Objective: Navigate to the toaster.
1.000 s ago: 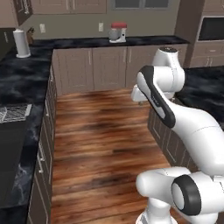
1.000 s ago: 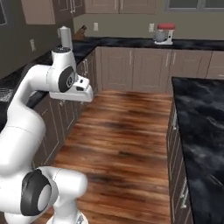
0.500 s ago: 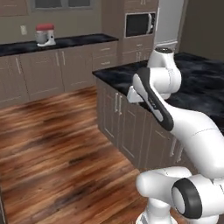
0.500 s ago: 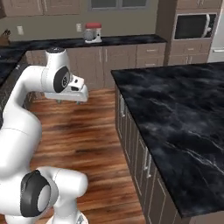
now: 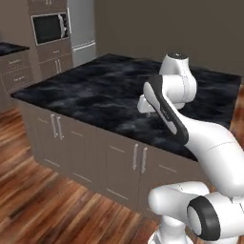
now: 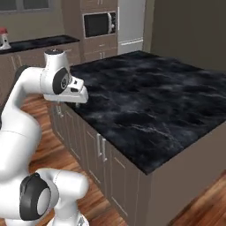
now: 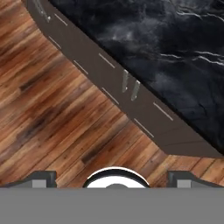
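While the robot's base faces a kitchen island [image 5: 95, 102] topped in black marbled stone, no toaster is in view anywhere, so where it stands cannot be told from here. By that reading, the drive to the toaster is unfinished and the base has yet to bring it into sight. The white arm is folded up over the near edge of the island, and the gripper [image 6: 77, 93] hangs just above the countertop rim with nothing seen in it; its fingers are spread wide apart. The right base view alone catches a red-and-white stand mixer [image 6: 4, 39] on a far counter, beside a built-in microwave [image 6: 99, 24]. Looking down, the hand view adds the wood floor [image 7: 48, 109] and the island's cabinet handles [image 7: 130, 85].
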